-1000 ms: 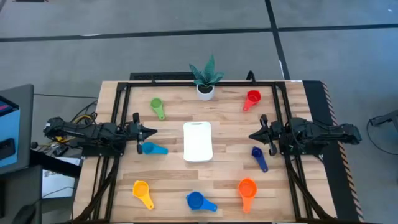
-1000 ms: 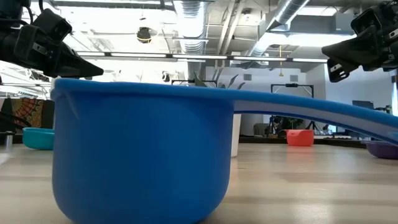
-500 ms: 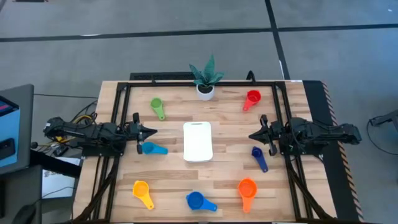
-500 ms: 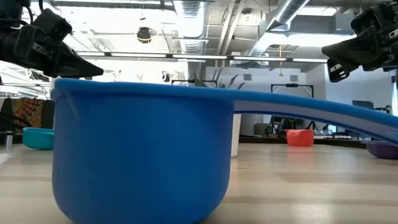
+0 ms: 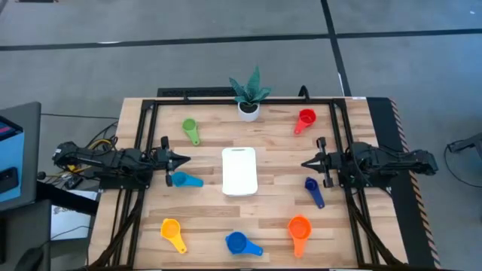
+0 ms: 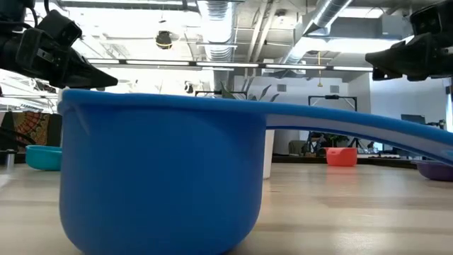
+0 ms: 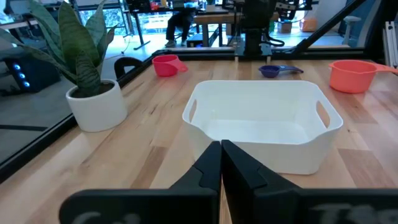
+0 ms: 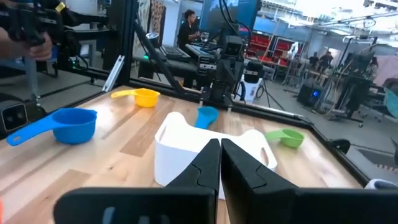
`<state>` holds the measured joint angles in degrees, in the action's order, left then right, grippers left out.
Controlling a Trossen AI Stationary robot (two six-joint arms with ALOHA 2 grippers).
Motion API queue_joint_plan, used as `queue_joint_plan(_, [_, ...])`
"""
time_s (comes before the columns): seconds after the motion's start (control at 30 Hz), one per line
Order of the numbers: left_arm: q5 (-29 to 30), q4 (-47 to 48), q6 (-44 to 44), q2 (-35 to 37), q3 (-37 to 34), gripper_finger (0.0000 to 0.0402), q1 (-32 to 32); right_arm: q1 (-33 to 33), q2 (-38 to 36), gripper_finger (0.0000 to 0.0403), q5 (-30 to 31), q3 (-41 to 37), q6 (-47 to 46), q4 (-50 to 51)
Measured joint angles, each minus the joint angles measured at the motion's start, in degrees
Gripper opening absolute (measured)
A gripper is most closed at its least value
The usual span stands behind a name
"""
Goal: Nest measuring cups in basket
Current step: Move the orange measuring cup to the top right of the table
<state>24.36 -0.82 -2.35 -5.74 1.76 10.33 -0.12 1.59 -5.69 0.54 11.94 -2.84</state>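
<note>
The white basket (image 5: 239, 171) stands mid-table, with nothing in it in the left wrist view (image 7: 261, 130). Seven cups lie apart around it on their bases: green (image 5: 190, 129), red (image 5: 306, 118), light blue (image 5: 183, 180), navy (image 5: 313, 190), yellow (image 5: 172, 232), blue (image 5: 239, 243) and orange (image 5: 299, 228). My left gripper (image 5: 186, 159) hovers shut to the left of the basket, above the light blue cup. My right gripper (image 5: 303, 163) hovers shut to the right of the basket, above the navy cup. Both point at the basket (image 8: 205, 152).
A white plant pot (image 5: 248, 110) with a green plant stands at the far edge, behind the basket. A black frame (image 5: 226, 102) runs round the table top. Bare wood lies between the cups and the basket. In the low view the blue cup (image 6: 159, 170) fills the foreground.
My right gripper has turned a little in place, staying shut. Nothing on the table has moved.
</note>
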Motion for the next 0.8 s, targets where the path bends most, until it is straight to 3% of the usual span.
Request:
queue_joint_plan(0.1, [1.16,-0.14,-0.03,0.0,-0.01,0.0,-0.11,0.0,0.01,0.0034,-0.05,0.0,-0.28,-1.22])
queue_joint_plan(0.17, [4.98,-0.22,0.06,0.0,-0.02,0.0,-0.54,-0.07,0.0,0.0031,0.71,0.0,0.27,-2.48])
queue_joint_plan(0.3, [11.63,-1.34,0.87,-0.01,-0.05,0.0,-1.41,-2.08,-0.01,0.0029,16.53,0.0,-3.94,-5.34])
queue_joint_plan(0.37, [18.06,-3.94,2.89,-0.07,-0.07,0.0,-2.39,-3.87,0.11,0.003,22.96,0.0,-8.25,-2.94])
queue_joint_plan(0.47, [26.42,-6.22,6.67,-0.26,-0.03,0.0,-4.11,-6.53,0.62,0.0034,24.07,0.02,-11.48,-1.25])
queue_joint_plan(0.57, [26.2,-5.87,5.63,-0.65,-0.04,0.0,-6.23,-8.28,0.85,0.0036,23.67,0.02,-19.38,-1.66])
queue_joint_plan(0.7, [21.66,-5.63,4.24,-1.54,-1.14,0.0,-9.16,-8.69,0.69,0.0034,24.54,0.02,-28.95,-2.55])
queue_joint_plan(0.8, [20.85,-4.76,2.53,-2.6,-1.14,0.0,-12.04,-9.4,1.86,0.0026,34.12,0.04,-35.88,-1.36])
